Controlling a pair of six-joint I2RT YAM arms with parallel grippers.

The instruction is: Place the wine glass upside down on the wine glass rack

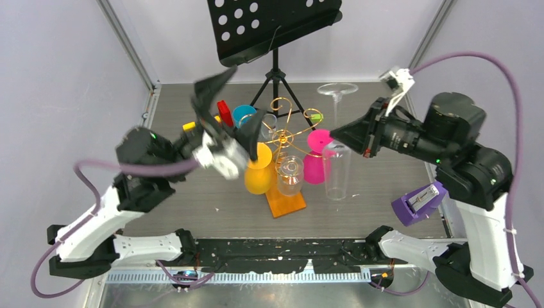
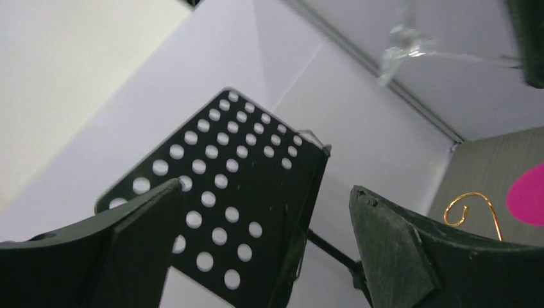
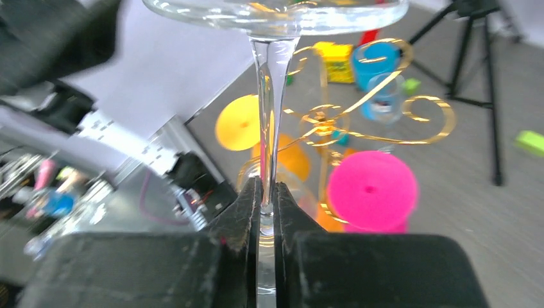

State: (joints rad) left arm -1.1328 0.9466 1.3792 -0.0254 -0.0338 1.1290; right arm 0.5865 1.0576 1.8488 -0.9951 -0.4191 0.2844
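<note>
right gripper (image 1: pixel 340 133) clamped on wine glass (image 1: pixel 337 172) stem, foot up, bowl down, axis pretty much vertical; glass sits just right of rack (image 1: pixel 285 136), so next move looks leftward; left gripper (image 1: pixel 231 108) wide, empty, rack's left side

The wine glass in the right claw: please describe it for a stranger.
In front of the black music stand is the gold wire rack. Just right of it is the wine glass, the only tall clear one, foot up, stem pinched in the right claw.
</note>
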